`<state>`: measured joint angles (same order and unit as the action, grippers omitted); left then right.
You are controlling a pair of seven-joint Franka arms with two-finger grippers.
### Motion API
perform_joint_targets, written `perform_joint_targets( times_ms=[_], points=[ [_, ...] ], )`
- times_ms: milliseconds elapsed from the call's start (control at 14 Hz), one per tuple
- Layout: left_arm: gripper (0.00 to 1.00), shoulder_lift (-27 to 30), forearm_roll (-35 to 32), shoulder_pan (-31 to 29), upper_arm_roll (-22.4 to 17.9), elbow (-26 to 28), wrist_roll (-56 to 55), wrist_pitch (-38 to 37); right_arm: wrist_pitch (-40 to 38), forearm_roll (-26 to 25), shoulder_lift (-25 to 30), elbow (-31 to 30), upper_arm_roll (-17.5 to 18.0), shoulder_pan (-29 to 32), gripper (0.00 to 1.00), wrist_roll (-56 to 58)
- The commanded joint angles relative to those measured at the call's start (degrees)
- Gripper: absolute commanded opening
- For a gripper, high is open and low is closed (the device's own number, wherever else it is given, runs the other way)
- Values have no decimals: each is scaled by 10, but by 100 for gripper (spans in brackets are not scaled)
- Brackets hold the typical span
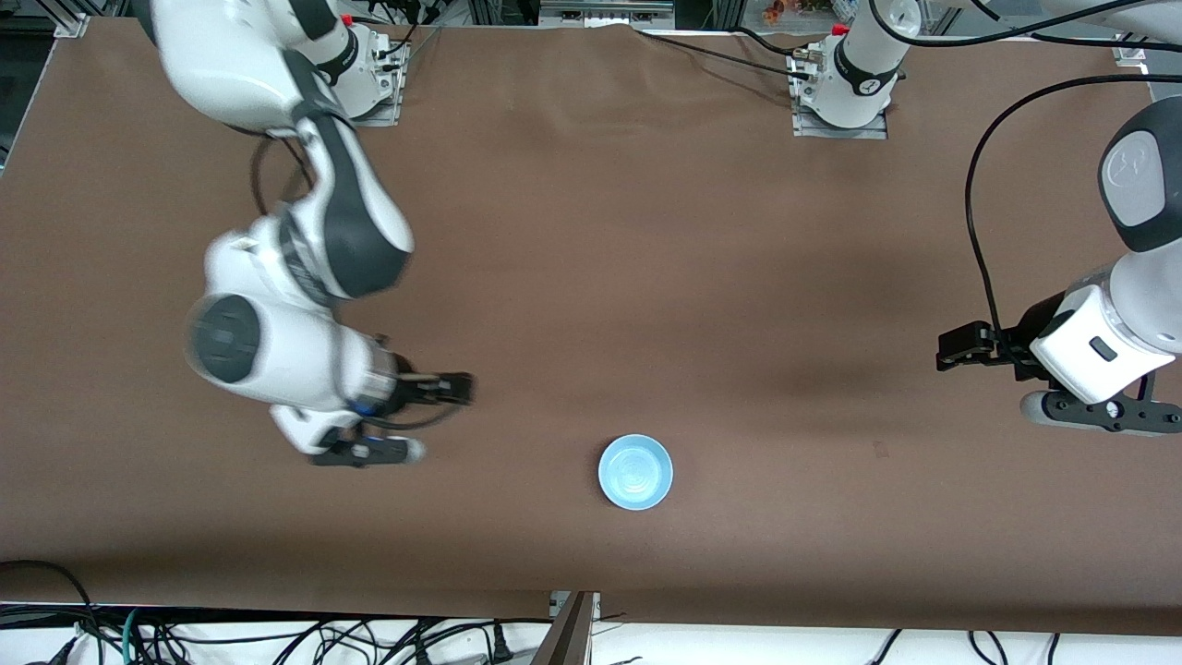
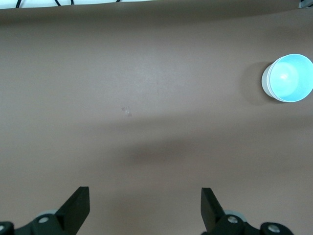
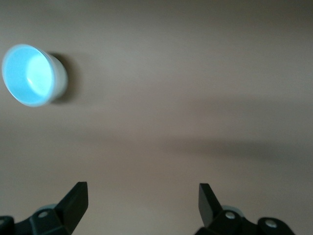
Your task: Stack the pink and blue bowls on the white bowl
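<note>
I see one blue bowl in a white one on the brown surface, between my two empty end effectors, left and right, each spread wide.

Only the stacked bowls interrupt the table.

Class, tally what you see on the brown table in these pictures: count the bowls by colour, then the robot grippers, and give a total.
Blue bowls: 1, the blue bowl, nested in the white one
Pink bowls: 0 in sight
White bowls: 1, under the blue bowl
Grippers: 2, the right gripper and the left gripper, both open and holding nothing
Total: 4
</note>
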<state>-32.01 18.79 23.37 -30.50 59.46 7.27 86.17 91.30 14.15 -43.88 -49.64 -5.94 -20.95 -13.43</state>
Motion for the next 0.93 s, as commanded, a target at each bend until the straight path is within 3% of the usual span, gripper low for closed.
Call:
perform_joint_targets(
  times_ms=[0,72,143,430,645,860],
  points=[
    [100,14,-12,6,0,11,4,-5,-1,-10,187,-239,-44,-9,100,60],
    [100,15,-12,6,-1,11,4,-5,7,-21,243,-305,-54,-10,100,69],
    [100,15,-12,6,-1,11,4,-5,5,-63,287,-348,-53,-10,100,71],
    [100,15,-12,6,-1,11,4,-5,-7,-137,426,-483,-50,-11,100,88],
    [100,15,-12,6,-1,11,3,-5,-23,-179,450,-492,-31,-7,100,110],
    [100,15,-12,6,0,11,4,-5,-28,-180,448,-475,-30,1,100,111]
  ],
)
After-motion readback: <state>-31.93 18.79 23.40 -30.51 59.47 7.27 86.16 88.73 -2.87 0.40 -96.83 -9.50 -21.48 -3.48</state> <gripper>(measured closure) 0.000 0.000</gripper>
